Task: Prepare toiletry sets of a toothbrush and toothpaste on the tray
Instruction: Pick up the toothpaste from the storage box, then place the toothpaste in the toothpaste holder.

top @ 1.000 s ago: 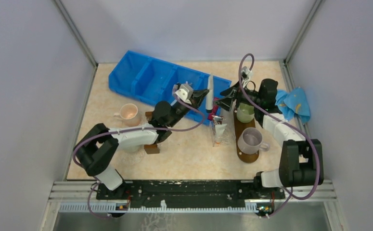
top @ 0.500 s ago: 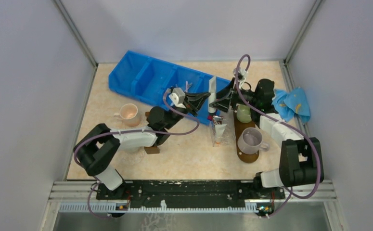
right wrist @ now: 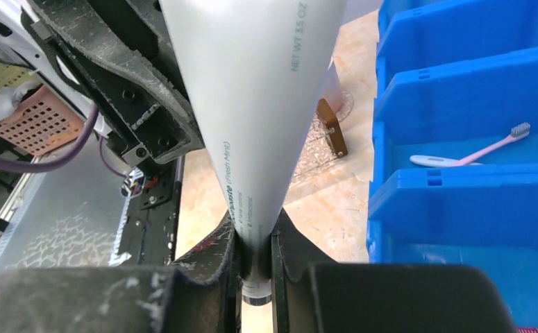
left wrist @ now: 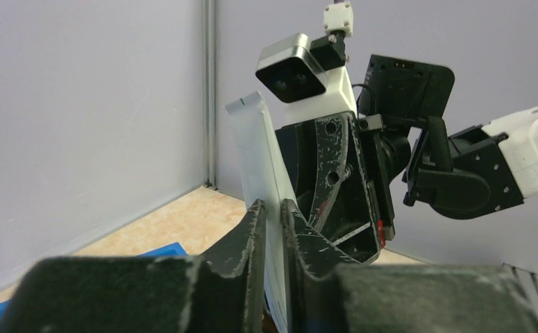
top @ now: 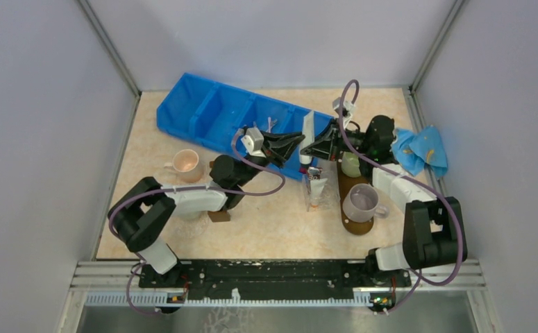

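A white toothpaste tube [top: 308, 132] stands upright in the air over the blue bin's right end, held from both sides. My left gripper [top: 298, 141] is shut on its middle, with the crimped end of the tube [left wrist: 255, 146] rising above the left gripper [left wrist: 273, 208]. My right gripper [top: 312, 148] is shut on it low down, and the tube [right wrist: 252, 90] narrows to its cap between the jaws of the right gripper [right wrist: 254, 236]. A second toothpaste tube [top: 314, 186] lies on the table left of the dark brown tray [top: 355, 225]. A pink toothbrush [right wrist: 488, 147] lies in the bin.
The blue compartment bin [top: 210, 111] runs along the back left. A green mug [top: 351, 165] and a grey mug [top: 361, 201] stand on the tray. A pink mug [top: 186, 161] and a small brown block [top: 217, 214] sit left, a blue cloth [top: 424, 149] right.
My right gripper moved left to the raised tube and shut on its lower end. The left arm drew back a little and turned the tube more upright.
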{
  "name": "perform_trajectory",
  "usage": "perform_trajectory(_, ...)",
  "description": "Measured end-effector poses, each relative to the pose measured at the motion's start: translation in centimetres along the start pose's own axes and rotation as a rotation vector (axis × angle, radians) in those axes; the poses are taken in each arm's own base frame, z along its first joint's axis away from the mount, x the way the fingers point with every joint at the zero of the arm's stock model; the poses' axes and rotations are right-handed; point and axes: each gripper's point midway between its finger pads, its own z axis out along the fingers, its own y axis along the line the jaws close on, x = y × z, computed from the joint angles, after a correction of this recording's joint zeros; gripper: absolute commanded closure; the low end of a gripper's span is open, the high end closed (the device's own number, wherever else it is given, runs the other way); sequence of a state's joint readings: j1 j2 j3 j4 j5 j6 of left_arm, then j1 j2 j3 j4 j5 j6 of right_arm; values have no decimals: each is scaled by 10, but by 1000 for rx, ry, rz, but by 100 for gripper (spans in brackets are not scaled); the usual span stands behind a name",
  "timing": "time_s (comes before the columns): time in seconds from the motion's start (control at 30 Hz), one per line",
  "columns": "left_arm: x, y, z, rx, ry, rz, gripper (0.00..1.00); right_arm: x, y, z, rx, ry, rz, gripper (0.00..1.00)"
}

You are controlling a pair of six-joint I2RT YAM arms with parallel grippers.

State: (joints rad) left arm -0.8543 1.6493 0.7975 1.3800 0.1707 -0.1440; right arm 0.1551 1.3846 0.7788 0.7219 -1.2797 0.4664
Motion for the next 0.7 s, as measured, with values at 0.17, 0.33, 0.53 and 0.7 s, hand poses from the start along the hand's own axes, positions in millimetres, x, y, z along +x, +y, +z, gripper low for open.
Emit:
perform_trajectory(0.17,-2,3,-1,8,-2,-10,54,3,4,-1,-22,13,6,97)
perform_trajectory(0.33,1,10,-3,23,37,-56,38,12,4,-1,-35,42,8,97)
perform_trajectory(0.53,-2,29,5,57,120,-148,23,18,-3,-2,-11,75,7,97)
perform_trajectory(0.7,0,19,9,118,197,-207,23,24,-5,-3,3,92,8,97)
